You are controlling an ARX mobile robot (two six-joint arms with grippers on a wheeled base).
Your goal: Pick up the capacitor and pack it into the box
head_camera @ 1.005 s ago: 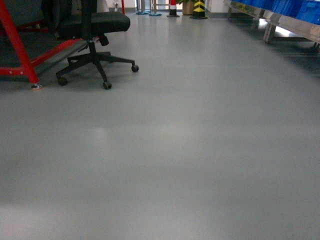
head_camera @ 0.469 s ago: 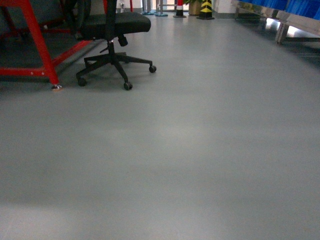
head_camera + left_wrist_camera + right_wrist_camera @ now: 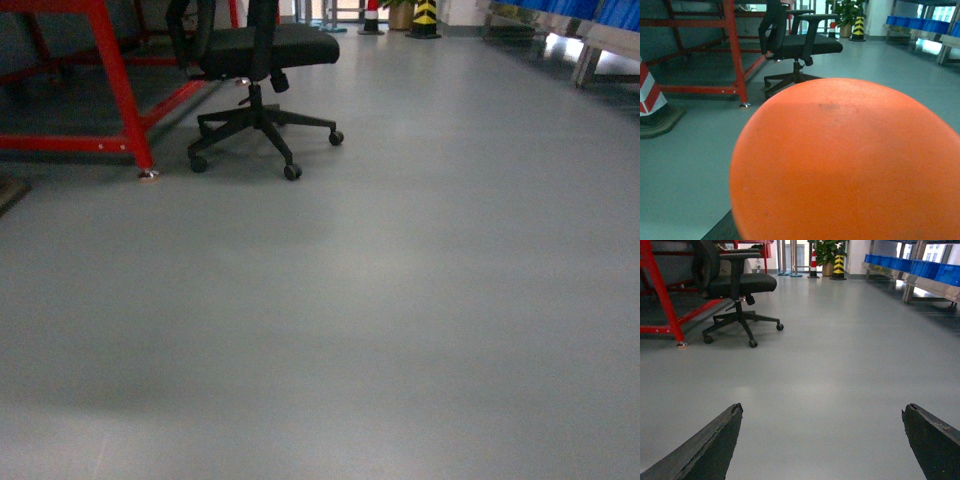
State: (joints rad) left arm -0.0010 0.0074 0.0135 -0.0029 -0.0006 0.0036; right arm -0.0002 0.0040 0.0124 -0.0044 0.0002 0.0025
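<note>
A big round orange capacitor [image 3: 845, 160] fills most of the left wrist view, right in front of the camera. It hides the left jaws; only a dark sliver of one finger [image 3: 722, 231] shows against its lower left edge, so it appears gripped. In the right wrist view my right gripper [image 3: 821, 412] stands open above bare grey floor, with nothing between its two dark fingertips. The box is out of view. The head view shows neither gripper.
A black office chair [image 3: 262, 60] stands on wheels ahead to the left, beside a red metal frame [image 3: 120, 90]. A red-and-white cone [image 3: 650, 95] sits far left. Blue bins [image 3: 920, 267] line a rack at the right. Grey floor [image 3: 400, 300] stretches ahead.
In the head view the chair and the red frame have slid to the right and look about the same size, so my view has swung left across the floor.
</note>
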